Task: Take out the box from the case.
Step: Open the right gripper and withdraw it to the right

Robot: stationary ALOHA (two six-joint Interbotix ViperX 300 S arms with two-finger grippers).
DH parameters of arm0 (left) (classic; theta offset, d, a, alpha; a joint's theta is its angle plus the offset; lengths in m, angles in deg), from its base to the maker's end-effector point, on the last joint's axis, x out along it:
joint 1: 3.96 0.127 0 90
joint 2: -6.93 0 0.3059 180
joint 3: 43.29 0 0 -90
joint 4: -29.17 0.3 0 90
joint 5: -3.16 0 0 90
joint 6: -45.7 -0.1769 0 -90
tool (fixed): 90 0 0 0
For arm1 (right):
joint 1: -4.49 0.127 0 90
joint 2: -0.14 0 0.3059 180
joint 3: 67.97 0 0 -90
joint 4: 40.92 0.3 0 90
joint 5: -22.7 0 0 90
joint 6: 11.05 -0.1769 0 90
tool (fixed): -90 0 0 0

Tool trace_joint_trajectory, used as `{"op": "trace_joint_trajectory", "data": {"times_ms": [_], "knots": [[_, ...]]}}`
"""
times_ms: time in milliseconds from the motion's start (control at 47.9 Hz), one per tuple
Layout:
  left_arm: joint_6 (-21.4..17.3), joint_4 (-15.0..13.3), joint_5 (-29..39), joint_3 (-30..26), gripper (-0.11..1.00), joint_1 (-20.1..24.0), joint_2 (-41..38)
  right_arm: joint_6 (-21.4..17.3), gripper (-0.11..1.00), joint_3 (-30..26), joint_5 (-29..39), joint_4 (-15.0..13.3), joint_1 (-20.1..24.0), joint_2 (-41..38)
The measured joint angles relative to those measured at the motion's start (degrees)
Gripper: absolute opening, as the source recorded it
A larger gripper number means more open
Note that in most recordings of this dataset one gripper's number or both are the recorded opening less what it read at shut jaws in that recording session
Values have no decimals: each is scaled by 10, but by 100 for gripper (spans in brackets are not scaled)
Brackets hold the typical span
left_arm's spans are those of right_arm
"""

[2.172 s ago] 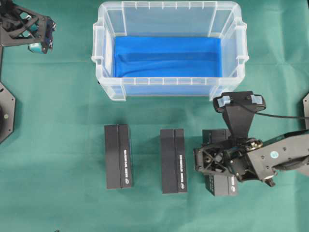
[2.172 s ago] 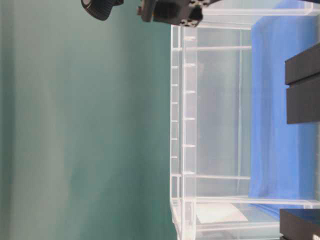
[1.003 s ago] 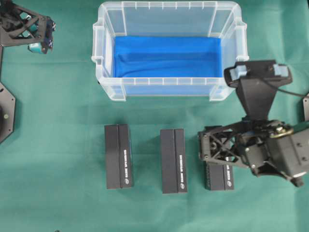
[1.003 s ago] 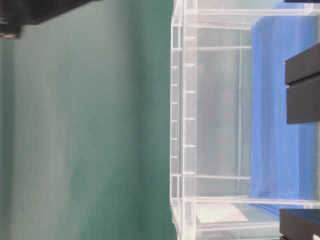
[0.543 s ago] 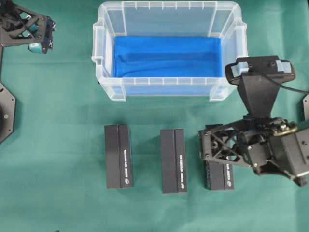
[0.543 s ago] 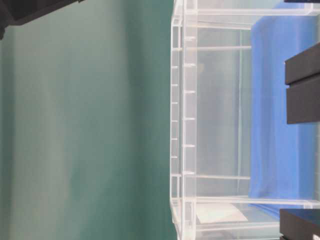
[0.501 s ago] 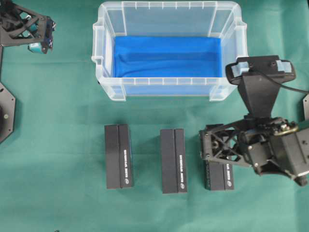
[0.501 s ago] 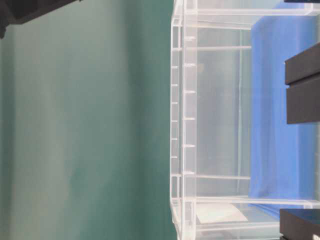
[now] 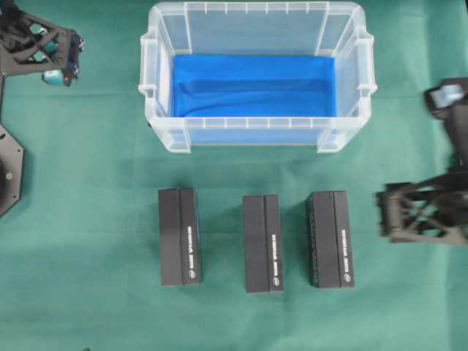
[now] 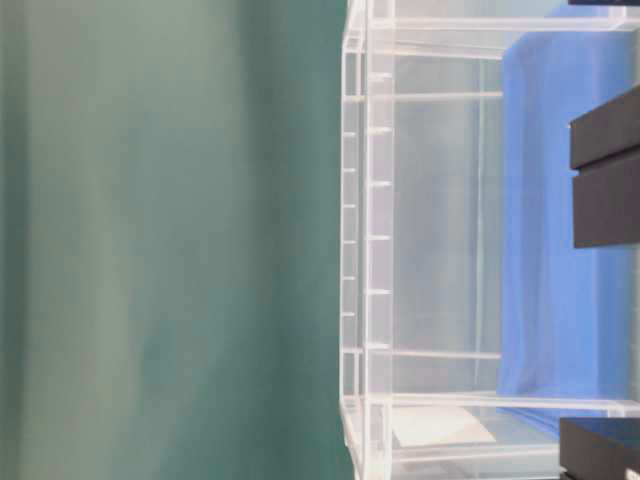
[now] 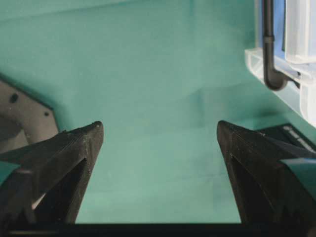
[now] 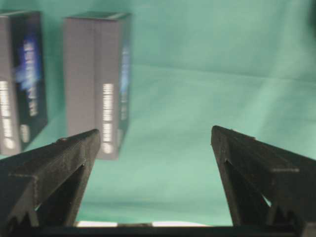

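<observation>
Right arm withdrawn from the third box, which now lies uncovered on the green mat.

The right gripper (image 9: pixel 391 217), seen earlier above the rightmost box (image 9: pixel 330 239), has pulled away to the overhead view's right edge; its jaws stand wide and empty, the box well apart on their left. Three black boxes lie in a row outside the case (image 9: pixel 257 25), long axes parallel, pointing toward its near wall. The left gripper (image 9: pixel 64 53), likewise spread wide and holding nothing, hovers far from them, the case's corner to its right. The right wrist view shows the box's printed side (image 12: pixel 107 116); the table-level view alone shows the clear wall (image 10: pixel 420 240) edge-on, with the blue cloth (image 10: pixel 545 220) behind.
</observation>
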Motion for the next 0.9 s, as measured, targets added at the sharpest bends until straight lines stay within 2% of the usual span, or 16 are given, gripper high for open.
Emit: {"op": "trace_joint_trajectory", "data": {"times_ms": [167, 334, 480, 564, 898], "knots": [[11, 0, 1, 0, 96, -5, 0, -4, 90, 40, 14, 0, 15, 53], [13, 0, 2, 0, 96, -11, 1, 8, 90, 50, 15, -6, 15, 63], [18, 0, 2, -1, 96, -11, 0, 41, 90, 61, 15, -20, -18, 67], [22, 0, 2, 0, 96, -11, 0, 91, 90, 69, 14, -25, -58, 78], [27, 0, 2, 0, 96, -12, 0, 306, 90, 98, -4, -27, -268, 123]]}}
